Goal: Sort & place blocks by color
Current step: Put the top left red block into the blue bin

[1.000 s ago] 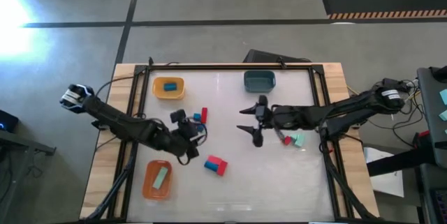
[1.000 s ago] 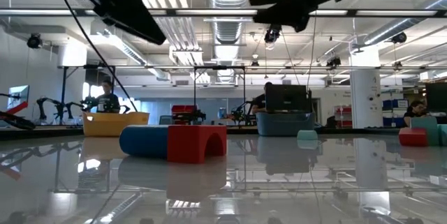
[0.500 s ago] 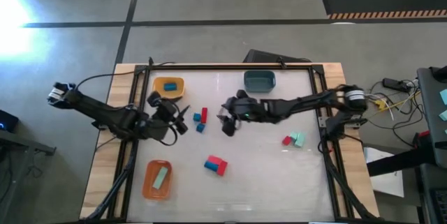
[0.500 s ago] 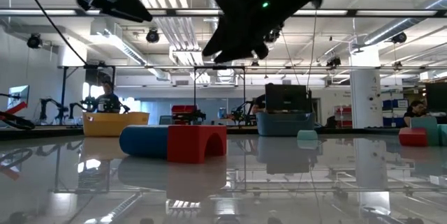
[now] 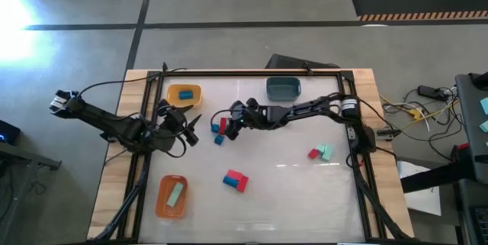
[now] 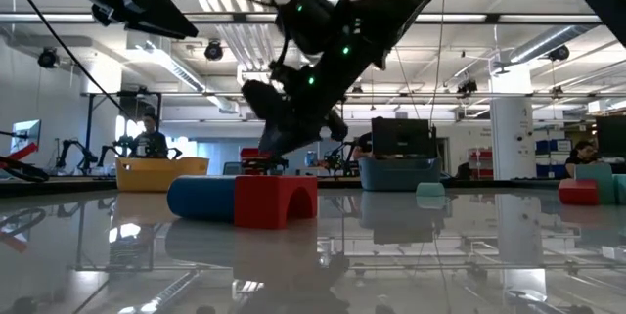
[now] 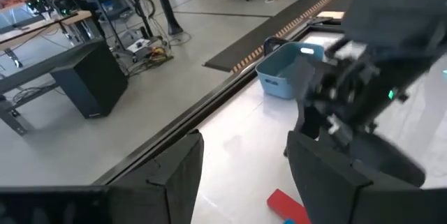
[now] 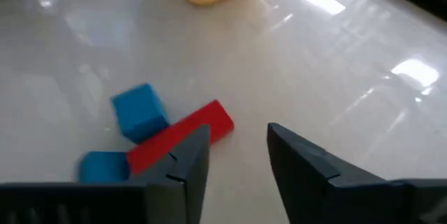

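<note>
A red bar lies flat on the table with a blue cube and a second blue block beside it. In the right wrist view, the red bar is just ahead of my right gripper, which is open and low over the cluster. My left gripper is open a little to the left of these blocks and holds nothing. A red arch and blue block sit nearer the front, and a red and mint pair lies to the right.
The yellow tray holds a blue block, the orange tray holds a mint block, and the dark teal tray stands at the far edge. A black frame rims the table. Bare table shows between the block groups.
My right gripper has swept from the table's middle toward its left and slightly far, coming down over the red bar and blue blocks. My left gripper has drawn back toward the left and far side, away from that cluster. No block has visibly moved.
</note>
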`<control>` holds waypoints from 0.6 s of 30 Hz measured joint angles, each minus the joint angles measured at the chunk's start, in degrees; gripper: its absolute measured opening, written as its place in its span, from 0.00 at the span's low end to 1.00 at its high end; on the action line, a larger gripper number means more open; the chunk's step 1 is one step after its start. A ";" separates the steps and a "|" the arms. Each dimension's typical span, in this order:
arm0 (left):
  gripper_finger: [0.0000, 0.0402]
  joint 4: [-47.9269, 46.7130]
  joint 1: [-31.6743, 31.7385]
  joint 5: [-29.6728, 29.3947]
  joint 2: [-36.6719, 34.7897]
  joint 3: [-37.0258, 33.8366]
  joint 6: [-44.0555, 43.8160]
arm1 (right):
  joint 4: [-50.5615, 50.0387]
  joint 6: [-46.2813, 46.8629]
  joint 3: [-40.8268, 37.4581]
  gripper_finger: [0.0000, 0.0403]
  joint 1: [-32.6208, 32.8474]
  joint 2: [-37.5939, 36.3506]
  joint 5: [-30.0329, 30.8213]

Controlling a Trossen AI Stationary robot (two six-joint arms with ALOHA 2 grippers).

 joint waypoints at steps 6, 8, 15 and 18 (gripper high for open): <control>0.48 0.72 -0.07 0.14 -0.62 0.00 -0.04 | 4.27 -1.53 0.47 0.16 0.17 3.33 0.01; 0.48 0.64 -0.07 0.34 -0.59 0.00 0.00 | 5.46 -2.86 0.49 0.12 0.17 3.98 -0.06; 0.48 0.87 -0.07 0.36 -0.70 0.09 0.04 | 17.85 -6.83 0.61 0.04 0.28 8.17 -2.37; 0.48 0.82 -0.07 0.36 -0.79 0.16 0.07 | 18.09 -6.01 0.98 0.03 0.35 10.03 -2.05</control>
